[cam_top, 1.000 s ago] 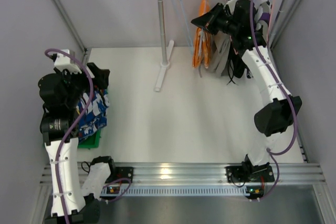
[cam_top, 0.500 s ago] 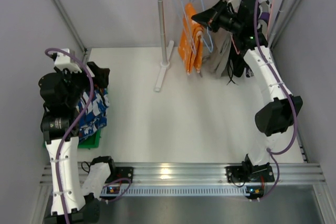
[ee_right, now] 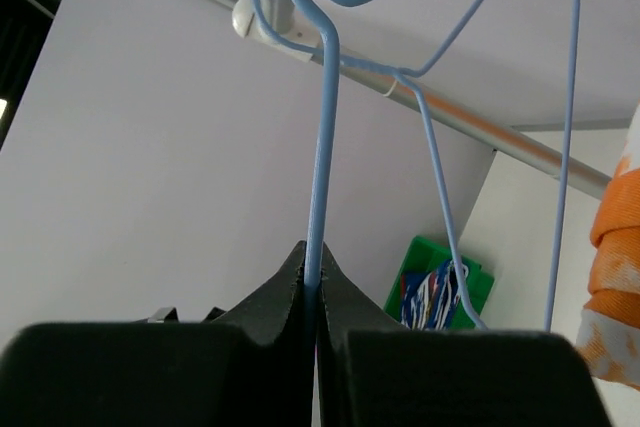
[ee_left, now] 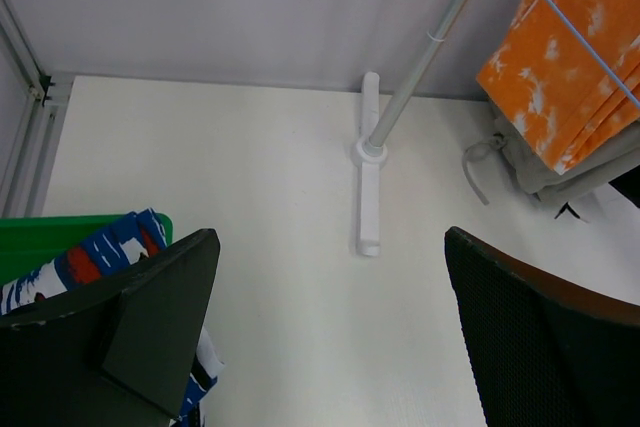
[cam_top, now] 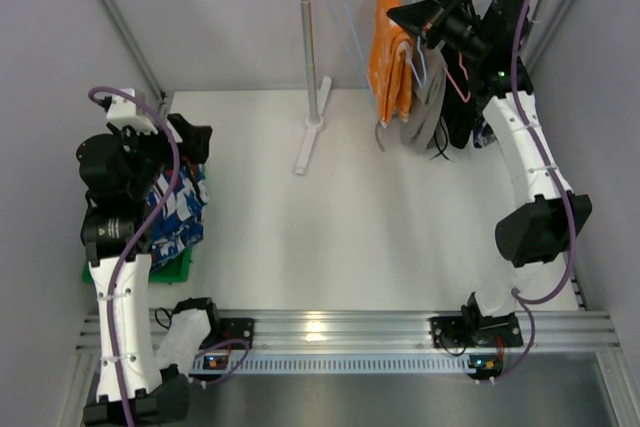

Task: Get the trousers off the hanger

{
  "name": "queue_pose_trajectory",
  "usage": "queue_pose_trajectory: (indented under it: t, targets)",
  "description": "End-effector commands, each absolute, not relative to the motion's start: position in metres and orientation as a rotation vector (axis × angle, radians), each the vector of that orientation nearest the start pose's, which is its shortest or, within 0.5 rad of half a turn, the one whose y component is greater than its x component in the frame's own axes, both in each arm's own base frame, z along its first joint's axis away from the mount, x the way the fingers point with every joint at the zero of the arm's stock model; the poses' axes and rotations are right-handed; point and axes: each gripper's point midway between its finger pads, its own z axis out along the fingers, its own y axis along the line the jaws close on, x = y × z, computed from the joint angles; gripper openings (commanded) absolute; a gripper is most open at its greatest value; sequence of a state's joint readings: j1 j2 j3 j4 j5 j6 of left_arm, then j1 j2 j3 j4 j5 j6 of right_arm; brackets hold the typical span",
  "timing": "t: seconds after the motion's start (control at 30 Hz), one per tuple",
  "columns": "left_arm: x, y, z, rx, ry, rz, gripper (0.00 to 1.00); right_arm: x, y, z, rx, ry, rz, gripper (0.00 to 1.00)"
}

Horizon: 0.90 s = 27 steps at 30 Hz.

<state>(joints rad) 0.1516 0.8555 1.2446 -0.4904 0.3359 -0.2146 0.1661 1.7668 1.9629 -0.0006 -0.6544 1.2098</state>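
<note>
The orange trousers (cam_top: 390,52) hang folded over a blue wire hanger (ee_right: 322,127) on the rack rail (ee_right: 470,122). My right gripper (cam_top: 412,19) is shut on that hanger's wire just below its hook (ee_right: 313,272). The grey trousers (cam_top: 430,107) hang right beside the orange ones. Both pairs also show in the left wrist view, orange (ee_left: 560,87) and grey (ee_left: 560,162). The blue patterned trousers (cam_top: 175,222) lie in the green bin (cam_top: 170,269). My left gripper (cam_top: 195,142) is open and empty above the bin, and its fingers (ee_left: 150,317) are wide apart.
The white rack pole (cam_top: 308,37) stands on a flat foot (cam_top: 308,147) at the back of the table. More blue hangers (cam_top: 345,7) hang on the rail. A black garment (cam_top: 465,117) hangs at the far right. Walls close in on both sides.
My right gripper has swung the hanger and the orange trousers left, then back right and higher along the rail. The left arm has barely moved.
</note>
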Motion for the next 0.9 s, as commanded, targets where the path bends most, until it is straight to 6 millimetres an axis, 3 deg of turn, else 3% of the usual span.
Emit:
queue_pose_trajectory:
  t: [0.0,0.13,0.3,0.37,0.4,0.47,0.57,0.63,0.67,0.7,0.73,0.77,0.83,0.87]
  targets:
    - [0.288,-0.032,0.417,0.027,1.579,-0.353,0.99,0.367,0.196,0.624,-0.100,1.204,1.533,0.00]
    - [0.292,-0.036,0.428,0.127,1.535,-0.330,0.99,0.339,0.191,0.628,-0.102,1.184,1.560,0.00]
    - [0.301,-0.049,0.447,0.251,1.460,-0.358,0.99,0.305,0.185,0.619,-0.067,1.181,1.593,0.00]
    - [0.304,-0.058,0.444,0.298,1.444,-0.394,0.99,0.301,0.183,0.611,-0.044,1.193,1.585,0.00]
    - [0.305,-0.065,0.451,0.348,1.393,-0.386,0.99,0.288,0.182,0.615,-0.060,1.179,1.574,0.00]
    - [0.309,-0.073,0.444,0.377,1.365,-0.365,0.99,0.280,0.181,0.614,-0.066,1.186,1.549,0.00]
    - [0.305,-0.119,0.441,0.498,1.285,-0.351,0.99,0.267,0.181,0.611,-0.093,1.208,1.489,0.00]
    - [0.300,-0.140,0.445,0.563,1.210,-0.300,0.99,0.256,0.181,0.610,-0.089,1.225,1.472,0.00]
    - [0.301,-0.146,0.441,0.555,1.208,-0.276,0.99,0.254,0.181,0.608,-0.095,1.229,1.451,0.00]
    - [0.292,-0.173,0.427,0.620,1.195,-0.306,0.99,0.245,0.181,0.608,-0.098,1.231,1.448,0.00]
    - [0.290,-0.182,0.426,0.623,1.175,-0.305,0.99,0.242,0.180,0.609,-0.091,1.225,1.442,0.00]
    - [0.277,-0.207,0.421,0.668,1.158,-0.350,0.99,0.242,0.179,0.606,-0.084,1.231,1.433,0.00]
    - [0.280,-0.220,0.396,0.664,1.198,-0.296,0.99,0.233,0.176,0.606,-0.077,1.223,1.419,0.00]
    - [0.267,-0.239,0.395,0.687,1.171,-0.338,0.99,0.231,0.175,0.604,-0.078,1.226,1.414,0.00]
